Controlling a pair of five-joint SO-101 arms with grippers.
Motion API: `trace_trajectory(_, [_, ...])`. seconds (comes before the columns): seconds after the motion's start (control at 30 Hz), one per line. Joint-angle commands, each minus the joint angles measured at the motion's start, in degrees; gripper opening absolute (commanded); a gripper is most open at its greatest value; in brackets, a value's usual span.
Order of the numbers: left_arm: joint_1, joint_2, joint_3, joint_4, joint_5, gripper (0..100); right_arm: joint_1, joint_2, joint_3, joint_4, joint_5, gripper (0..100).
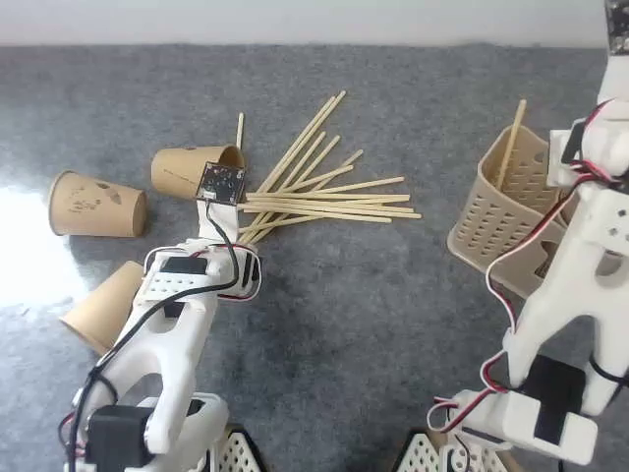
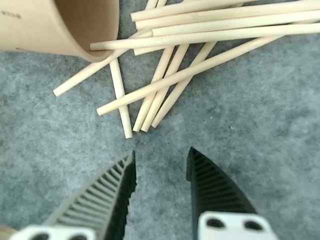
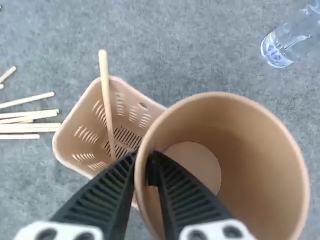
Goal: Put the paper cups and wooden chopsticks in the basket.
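cup [image 3: 250, 150] rim pinched by right end effector [image 3: 145, 157], partly hiding basket [image 3: 80, 145]; left end effector [image 2: 161, 152] gapes.

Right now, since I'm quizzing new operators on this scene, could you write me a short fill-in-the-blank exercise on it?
1. The right gripper is shut on the ____ of the held cup.
2. The basket holds ____ chopstick.
3. In the high view, ____ cups lie on their sides left of the chopstick pile.
4. The left gripper, holding nothing, is ____.
Missing words: rim; one; three; open.
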Motion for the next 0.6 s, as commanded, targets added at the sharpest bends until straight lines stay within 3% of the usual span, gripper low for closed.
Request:
trace_trajectory(0.0, [0.0, -2.46, -0.48, -1.58, 0.44, 17, -0.48, -3.03, 2.9, 2.24, -1.05, 0.7])
trace_trajectory(0.37, [0.0, -2.46, -0.48, -1.58, 0.44, 17, 0.84, -2.59, 13.1, 0.31, -0.97, 1.7])
trace_trajectory(0.57, [0.0, -2.46, -0.48, -1.67, 0.44, 17, 6.37, -3.12, 13.71, 0.22, -1.05, 24.3])
